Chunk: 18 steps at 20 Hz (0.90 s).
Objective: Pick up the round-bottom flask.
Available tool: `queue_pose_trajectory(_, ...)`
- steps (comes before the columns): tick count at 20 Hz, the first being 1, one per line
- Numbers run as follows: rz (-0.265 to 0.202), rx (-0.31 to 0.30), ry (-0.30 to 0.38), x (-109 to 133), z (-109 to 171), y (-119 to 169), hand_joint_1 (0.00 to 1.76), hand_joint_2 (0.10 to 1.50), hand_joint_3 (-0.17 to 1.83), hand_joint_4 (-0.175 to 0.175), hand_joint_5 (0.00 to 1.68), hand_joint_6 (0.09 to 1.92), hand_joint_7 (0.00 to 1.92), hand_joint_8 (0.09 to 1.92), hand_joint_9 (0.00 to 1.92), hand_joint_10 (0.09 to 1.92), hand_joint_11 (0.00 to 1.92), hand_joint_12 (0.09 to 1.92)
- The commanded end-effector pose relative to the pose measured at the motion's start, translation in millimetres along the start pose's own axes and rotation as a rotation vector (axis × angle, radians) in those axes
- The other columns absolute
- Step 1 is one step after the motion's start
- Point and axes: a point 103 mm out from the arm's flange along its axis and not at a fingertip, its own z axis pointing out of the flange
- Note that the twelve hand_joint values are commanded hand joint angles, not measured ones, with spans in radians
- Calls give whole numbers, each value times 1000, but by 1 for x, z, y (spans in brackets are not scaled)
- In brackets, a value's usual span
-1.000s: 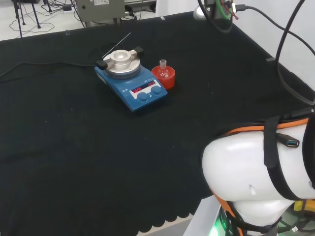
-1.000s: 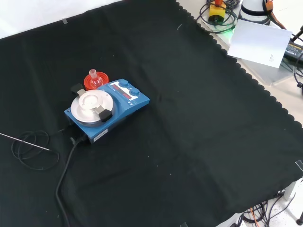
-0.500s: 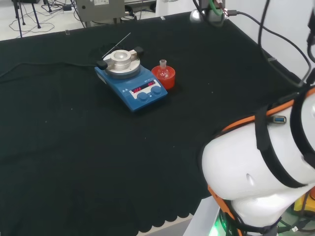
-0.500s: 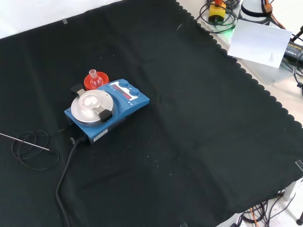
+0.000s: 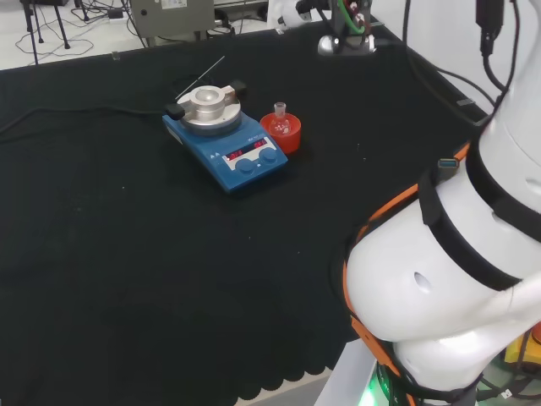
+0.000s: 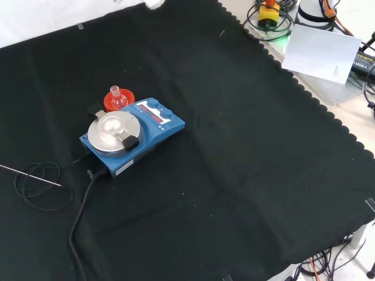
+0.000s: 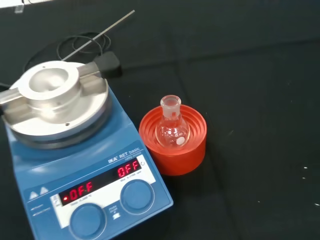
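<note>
A: Where's the flask?
B: Upright in its red stand, touching the stirrer's side (blue, with a steel top), well in from the table's edges.
A: And the hand?
B: At the table's far edge in the front view; its fingers I cannot tell.

White arm — orange seams, black straps.
</note>
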Motion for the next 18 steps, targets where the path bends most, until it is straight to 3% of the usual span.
queue_pose_trajectory(1, -7, -34, 39, -12, 29, 44, 235, 1205, 205, -15, 336, 87, 165, 476, 206, 640, 0, 1023)
queue_pose_trajectory(6, -29, -13, 60, -16, 57, 58, 441, 1084, 154, -18, 371, 87, 203, 497, 252, 651, 0, 1062)
queue_pose_trajectory(9, -26, 8, 112, -19, 76, 66, 552, 1022, 134, -20, 383, 87, 232, 510, 282, 654, 0, 1089)
queue_pose_trajectory(18, -26, 56, 177, -19, 124, 91, 650, 964, 135, -30, 423, 87, 295, 540, 354, 661, 0, 1131)
